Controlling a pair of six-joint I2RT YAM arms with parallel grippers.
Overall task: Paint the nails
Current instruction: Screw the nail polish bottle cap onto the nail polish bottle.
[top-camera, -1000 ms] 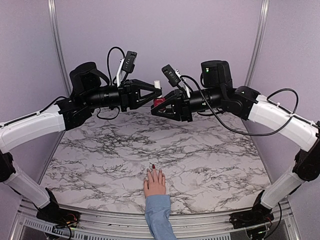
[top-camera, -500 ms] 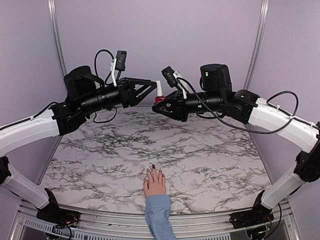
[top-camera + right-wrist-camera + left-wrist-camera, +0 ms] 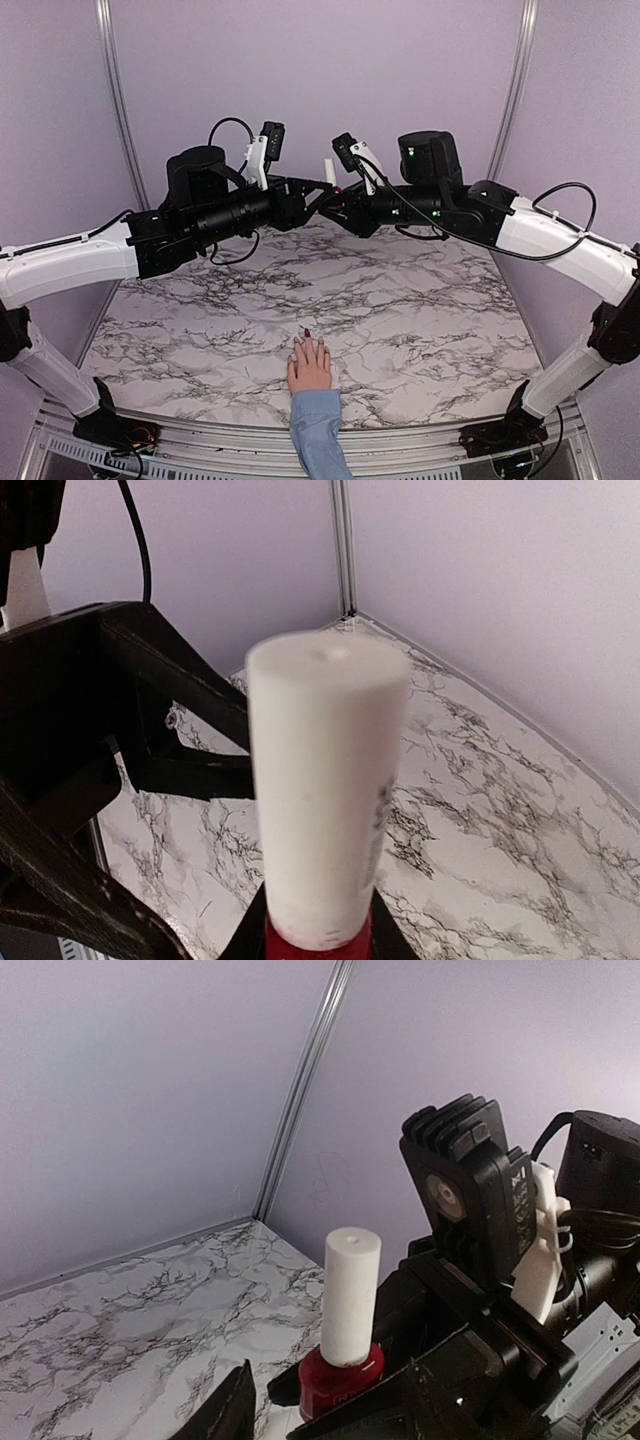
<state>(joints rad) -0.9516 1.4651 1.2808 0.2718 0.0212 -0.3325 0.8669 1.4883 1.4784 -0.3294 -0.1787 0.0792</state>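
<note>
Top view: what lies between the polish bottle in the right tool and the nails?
Only bare marble table; the top view shows nothing else between the polish bottle, held in the right tool, and the nails.

You find the nails (image 3: 307, 333) at the tips of a pale pink hand (image 3: 310, 367) lying flat, palm down, on the marble table (image 3: 420, 300). It sits at the near edge, about midway across. The fingers are slightly spread and point toward the far wall, and a light blue sleeve (image 3: 320, 430) runs back off the edge. One nail, at the farthest-reaching fingertip, shows dark red. The others look pale (they are too small for you to judge any finer).
</note>
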